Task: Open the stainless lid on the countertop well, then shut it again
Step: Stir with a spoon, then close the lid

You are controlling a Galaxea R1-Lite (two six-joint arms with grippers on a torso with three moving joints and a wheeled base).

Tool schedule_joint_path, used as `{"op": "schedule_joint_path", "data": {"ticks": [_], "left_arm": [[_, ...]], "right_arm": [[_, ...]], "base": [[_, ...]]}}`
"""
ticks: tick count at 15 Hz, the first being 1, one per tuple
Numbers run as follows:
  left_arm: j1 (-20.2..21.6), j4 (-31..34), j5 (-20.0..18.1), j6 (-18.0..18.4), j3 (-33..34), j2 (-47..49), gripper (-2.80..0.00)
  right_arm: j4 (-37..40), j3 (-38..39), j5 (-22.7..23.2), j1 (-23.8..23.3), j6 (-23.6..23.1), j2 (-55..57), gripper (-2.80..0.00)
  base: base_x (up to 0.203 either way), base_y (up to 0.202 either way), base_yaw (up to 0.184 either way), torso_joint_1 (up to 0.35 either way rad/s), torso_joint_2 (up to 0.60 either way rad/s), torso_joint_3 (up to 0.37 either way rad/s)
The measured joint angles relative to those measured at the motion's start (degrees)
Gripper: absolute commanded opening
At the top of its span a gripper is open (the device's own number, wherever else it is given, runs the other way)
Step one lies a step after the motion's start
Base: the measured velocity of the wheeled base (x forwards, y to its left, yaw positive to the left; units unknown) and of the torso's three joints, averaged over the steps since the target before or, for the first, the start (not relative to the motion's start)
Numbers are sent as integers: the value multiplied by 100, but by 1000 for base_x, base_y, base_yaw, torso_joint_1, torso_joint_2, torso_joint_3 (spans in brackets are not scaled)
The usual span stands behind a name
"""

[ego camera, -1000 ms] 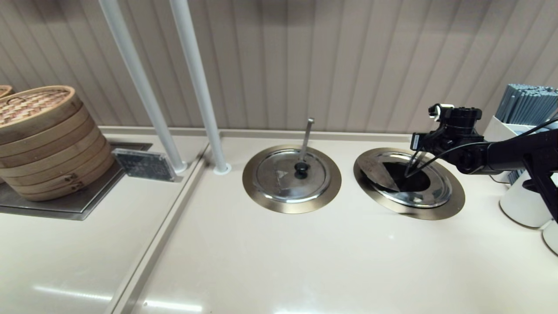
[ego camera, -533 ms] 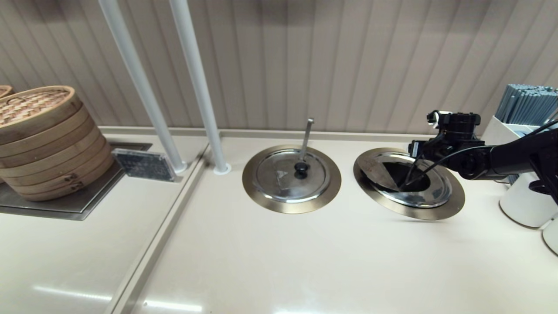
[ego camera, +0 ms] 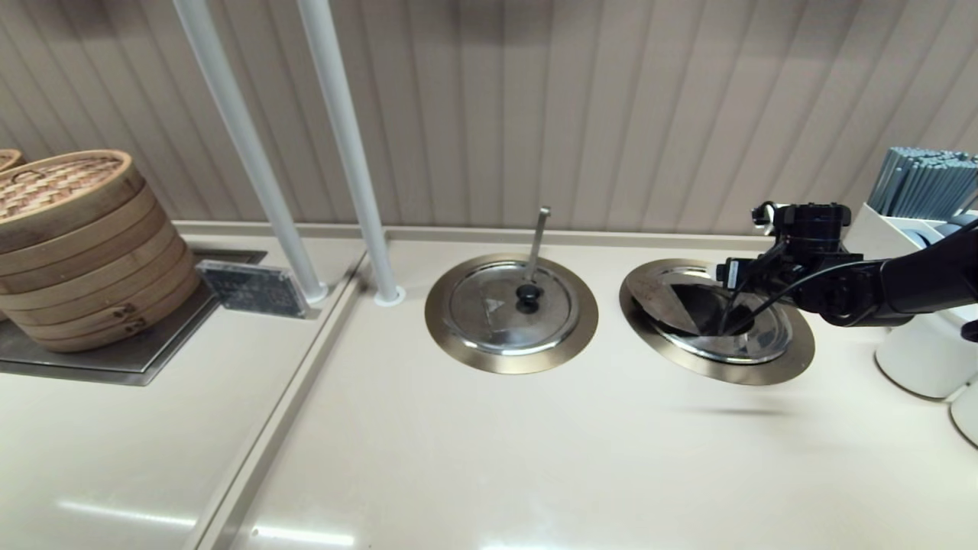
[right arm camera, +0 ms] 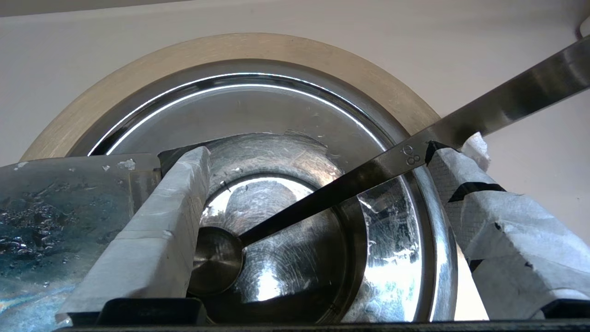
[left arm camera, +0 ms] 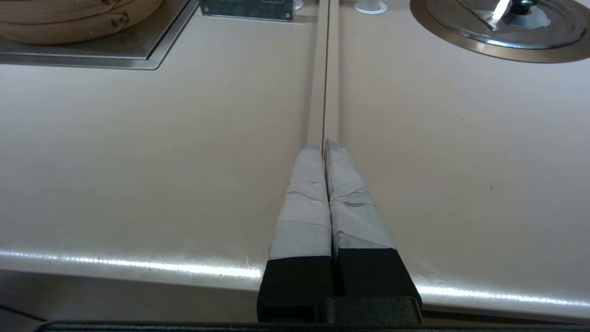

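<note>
The countertop well (ego camera: 795, 359) on the right stands partly uncovered, dark inside its bronze collar (right arm camera: 258, 46). The stainless lid (ego camera: 672, 300) is tipped up on the well's left side; its black knob is hidden. My right gripper (ego camera: 730, 317) hangs over the opening, open wide. In the right wrist view the lid (right arm camera: 64, 216) lies outside one of the fingers (right arm camera: 152, 230), not between them. The slanting ladle handle (right arm camera: 507, 101) crosses between the jaws of the right gripper (right arm camera: 320, 154). My left gripper (left arm camera: 324, 145) is shut and empty, parked low over the counter's front edge.
The twin lid (ego camera: 510, 307) with the upright ladle handle (ego camera: 539, 237) sits closed to the left. Bamboo steamers (ego camera: 76, 244) and a small sign (ego camera: 252, 289) are at far left, two white poles (ego camera: 348, 153) behind. White containers (ego camera: 917, 351) stand right of my arm.
My right arm has sunk lower over the well and shifted slightly to the right. The dark opening seen from the head is about the same size. The left arm has not moved.
</note>
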Motion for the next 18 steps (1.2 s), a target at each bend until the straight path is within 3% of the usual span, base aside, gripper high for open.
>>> {"op": "schedule_joint_path", "data": {"ticks": [5,8,10,18], "left_arm": [[0,1,0,0,-2,0,-280],[0,1,0,-2,-2,0,-280],[0,1,0,-2,0,0,-280],[-1,0,0,0,-2,0,-280]], "right_arm": [[0,533,61,213,106,-679,0],[12,1130,237,775,40,-1375,0],[6,1671,249,1181,-252,-1780,0],[-581,2659,-728,1748,-1301,-2080,0]], "base": [[0,0,0,0,0,0],[0,0,0,0,0,0],[0,0,0,0,0,0],[0,0,0,0,0,0]]}}
